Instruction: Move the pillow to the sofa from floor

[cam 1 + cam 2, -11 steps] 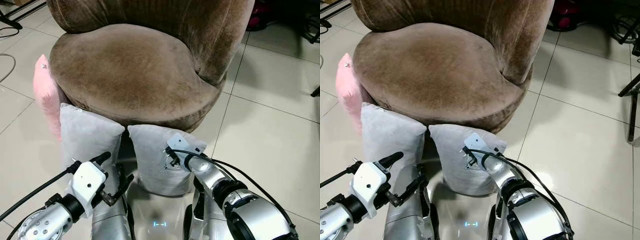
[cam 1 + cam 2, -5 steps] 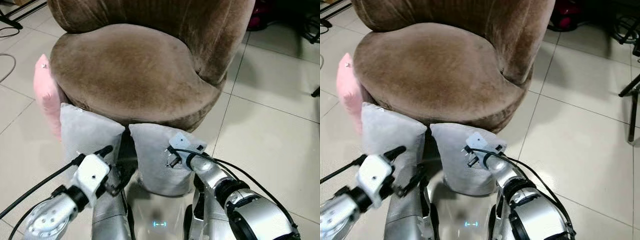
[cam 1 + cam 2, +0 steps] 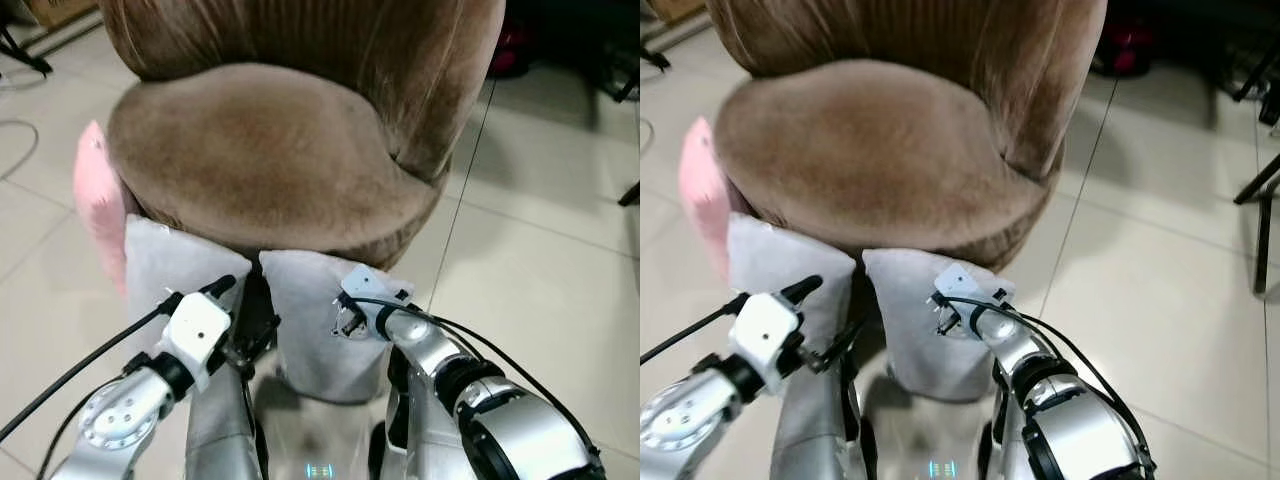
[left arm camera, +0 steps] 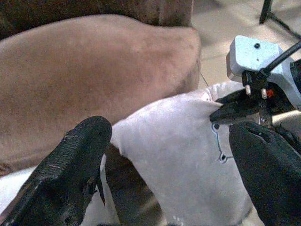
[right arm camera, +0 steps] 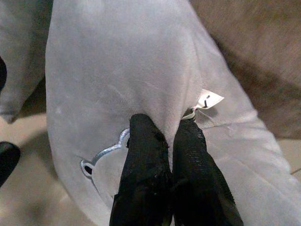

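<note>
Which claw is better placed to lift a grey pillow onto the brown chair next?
The right claw: its fingers are pinched shut on the fabric of the right-hand grey velvet pillow leaning against the round brown velvet chair. The left claw hangs open between the pillows, holding nothing.

You've got the sofa (image 3: 270, 150) upper centre. Two pillows lean on its front: left pillow (image 3: 165, 265), right pillow (image 3: 310, 310). A third pillow (image 3: 98, 195) sits at the left edge.
</note>
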Robot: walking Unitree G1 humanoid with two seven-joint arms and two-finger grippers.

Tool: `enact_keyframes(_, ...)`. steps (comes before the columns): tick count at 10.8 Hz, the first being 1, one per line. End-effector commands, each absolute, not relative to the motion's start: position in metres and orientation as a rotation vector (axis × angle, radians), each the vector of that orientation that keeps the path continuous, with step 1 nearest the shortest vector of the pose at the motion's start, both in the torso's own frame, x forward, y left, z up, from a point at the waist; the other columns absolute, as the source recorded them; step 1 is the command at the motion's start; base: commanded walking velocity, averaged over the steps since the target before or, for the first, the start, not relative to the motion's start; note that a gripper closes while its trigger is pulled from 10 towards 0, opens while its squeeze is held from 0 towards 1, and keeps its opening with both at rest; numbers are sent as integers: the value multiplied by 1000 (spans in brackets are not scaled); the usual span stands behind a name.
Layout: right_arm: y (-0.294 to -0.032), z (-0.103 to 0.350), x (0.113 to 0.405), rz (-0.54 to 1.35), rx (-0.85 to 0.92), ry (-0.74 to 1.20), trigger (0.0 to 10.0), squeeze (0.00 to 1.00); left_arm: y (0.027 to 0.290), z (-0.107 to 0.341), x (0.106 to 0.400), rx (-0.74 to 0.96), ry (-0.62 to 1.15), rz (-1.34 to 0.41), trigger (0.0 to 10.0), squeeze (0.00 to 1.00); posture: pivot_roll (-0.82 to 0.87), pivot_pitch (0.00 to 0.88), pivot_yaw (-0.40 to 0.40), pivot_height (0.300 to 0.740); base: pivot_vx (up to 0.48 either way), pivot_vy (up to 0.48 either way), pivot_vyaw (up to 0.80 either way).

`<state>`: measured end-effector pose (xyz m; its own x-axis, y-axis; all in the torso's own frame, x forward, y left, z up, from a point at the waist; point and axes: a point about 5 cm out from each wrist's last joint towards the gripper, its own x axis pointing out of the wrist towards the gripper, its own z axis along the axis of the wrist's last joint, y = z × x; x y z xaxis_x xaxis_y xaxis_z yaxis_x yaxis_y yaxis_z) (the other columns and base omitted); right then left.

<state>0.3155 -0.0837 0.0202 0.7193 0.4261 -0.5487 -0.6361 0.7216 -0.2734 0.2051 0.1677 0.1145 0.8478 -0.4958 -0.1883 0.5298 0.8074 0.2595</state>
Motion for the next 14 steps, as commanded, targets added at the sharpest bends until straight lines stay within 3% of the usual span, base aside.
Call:
enact_keyframes(1,-89,31,322,626,-404,415,0,0,163,112,204,282,103,-550,10000,0,140,32,4,520,0,0,0)
enact_keyframes(4,-120,83,342,683,-316,194,0,0,157,115,206,234,43,-504,10000,0,93,0,-16,520,0,0,0)
enact_keyframes(9,-159,188,339,532,-161,-107,0,0,165,134,219,251,-61,-427,10000,0,60,0,-9,520,0,0,0)
enact_keyframes(10,-163,212,336,399,-66,-168,10000,0,168,146,227,242,-99,-359,10000,0,52,0,-2,520,0,0,0)
enact_keyframes(12,-157,214,322,246,-17,-198,10000,0,171,158,242,238,-132,-254,10000,0,38,0,-9,520,0,0,0)
enact_keyframes(14,-138,199,308,211,28,-167,10000,0,164,157,254,233,-135,-191,10000,0,42,0,-30,539,0,0,0)
